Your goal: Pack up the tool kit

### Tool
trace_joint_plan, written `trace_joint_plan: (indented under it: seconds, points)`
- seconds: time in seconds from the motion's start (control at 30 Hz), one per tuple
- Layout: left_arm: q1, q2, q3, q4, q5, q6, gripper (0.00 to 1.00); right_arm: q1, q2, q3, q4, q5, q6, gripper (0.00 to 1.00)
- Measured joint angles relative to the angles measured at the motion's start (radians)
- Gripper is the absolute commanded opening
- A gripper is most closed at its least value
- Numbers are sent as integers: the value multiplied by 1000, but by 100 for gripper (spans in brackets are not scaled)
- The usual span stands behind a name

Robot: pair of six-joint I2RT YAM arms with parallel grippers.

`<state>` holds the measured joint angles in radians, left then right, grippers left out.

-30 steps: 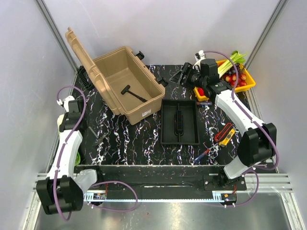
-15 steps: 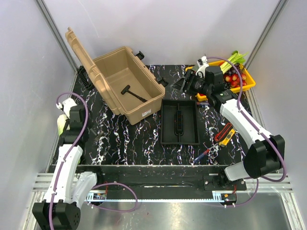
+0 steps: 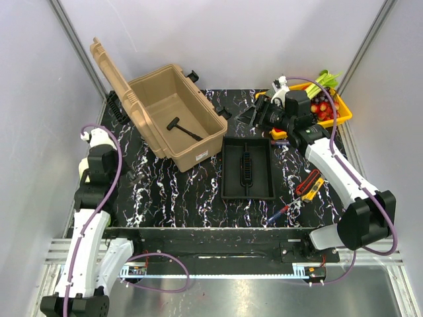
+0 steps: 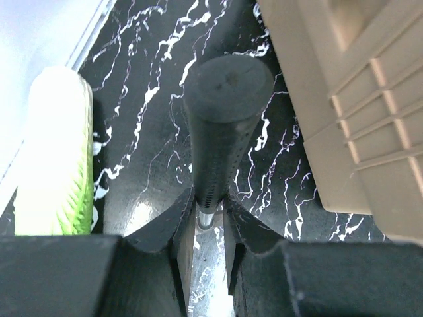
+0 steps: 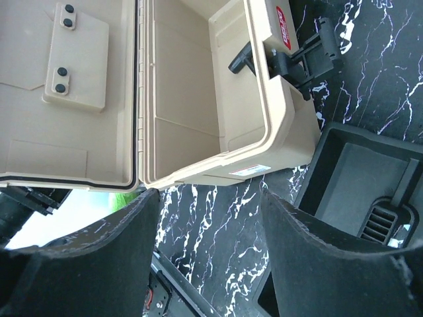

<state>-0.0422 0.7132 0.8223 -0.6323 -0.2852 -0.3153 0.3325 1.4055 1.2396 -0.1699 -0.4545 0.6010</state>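
Note:
The tan toolbox (image 3: 173, 117) stands open at the back left, its lid (image 3: 109, 71) upright; it also fills the top of the right wrist view (image 5: 198, 86). A black hammer-like tool (image 3: 182, 128) lies inside it. The black inner tray (image 3: 247, 169) lies on the mat at centre. My left gripper (image 4: 208, 210) is shut on the shaft of a black-handled screwdriver (image 4: 227, 119), beside the toolbox's ribbed wall (image 4: 357, 112). In the top view the left gripper (image 3: 124, 174) is left of the box. My right gripper (image 3: 256, 113) is open and empty above the mat (image 5: 208, 218).
Red-and-black pliers (image 3: 308, 183), a yellow-handled tool (image 3: 318, 188) and a blue-and-red screwdriver (image 3: 283, 211) lie right of the tray. Another small screwdriver (image 3: 280, 140) lies by the yellow vegetable tray (image 3: 344, 115) at the back right. A pale green vegetable (image 4: 56, 152) lies left of my left gripper.
My left arm reached over the black screwdriver on the mat and now grips it by the shaft. My right gripper has shifted slightly to the right, still open.

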Motion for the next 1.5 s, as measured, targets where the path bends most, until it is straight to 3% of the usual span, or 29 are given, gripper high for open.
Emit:
trace_joint_plan:
  seconds: [0.23, 0.5, 0.83, 1.03, 1.3, 1.5]
  points:
    - [-1, -15, 78, 13, 51, 115, 0, 0, 9, 73, -21, 0, -11, 70]
    - [-1, 53, 347, 0, 89, 157, 0, 0, 66, 217, -34, -9, -29, 70]
    - [-1, 31, 422, -32, 360, 249, 0, 0, 102, 273, -13, -66, -46, 75]
    - [-1, 31, 423, -70, 553, 302, 0, 0, 102, 272, 109, -208, -59, 90]
    - [-2, 76, 502, -116, 833, 316, 0, 63, 73, 254, 323, -462, -114, 93]
    - [-2, 93, 535, -121, 944, 293, 0, 209, 94, 304, 329, -613, -193, 94]
